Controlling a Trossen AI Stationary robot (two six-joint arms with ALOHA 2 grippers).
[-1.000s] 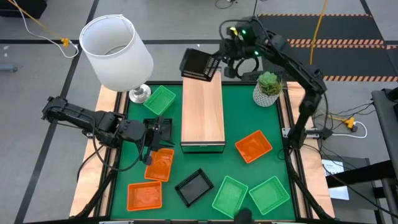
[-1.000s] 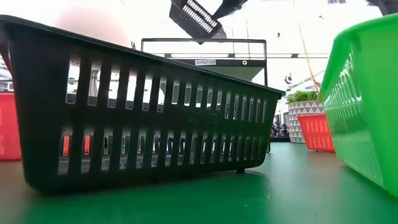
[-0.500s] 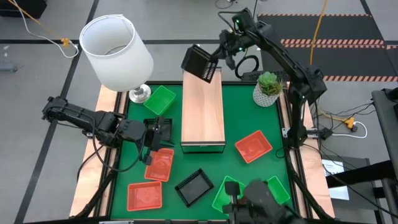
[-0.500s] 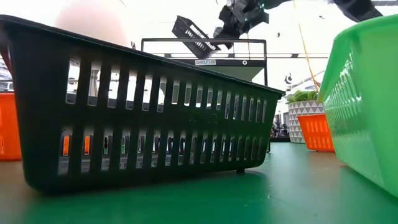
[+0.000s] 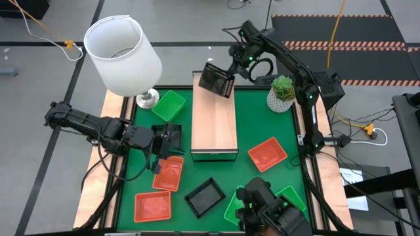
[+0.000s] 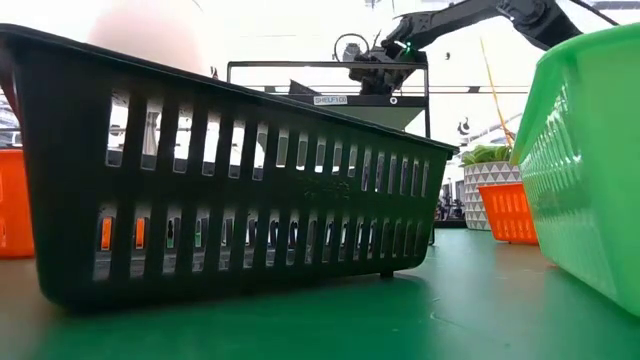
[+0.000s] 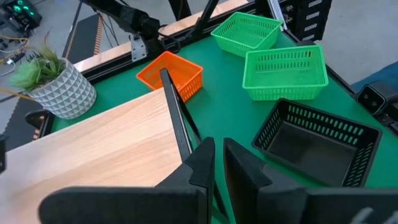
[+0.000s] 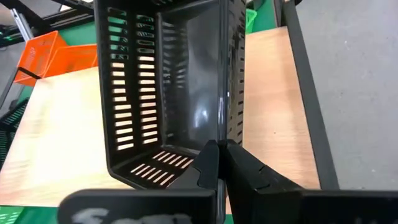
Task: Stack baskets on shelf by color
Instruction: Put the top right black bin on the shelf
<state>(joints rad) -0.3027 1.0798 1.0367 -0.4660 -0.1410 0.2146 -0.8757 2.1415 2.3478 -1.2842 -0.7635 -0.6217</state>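
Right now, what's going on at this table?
The right tool is shut on a black basket, holding it tilted over the far end of the wooden shelf, which has nothing stacked on it yet. The left tool waits beside the shelf's near end. Orange, green and another black basket lie on the green mat.

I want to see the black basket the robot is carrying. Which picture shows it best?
The right wrist view: the black basket fills it, pinched by the right claw. The high view shows it small over the shelf. The low view barely shows it; the left wrist view doesn't.
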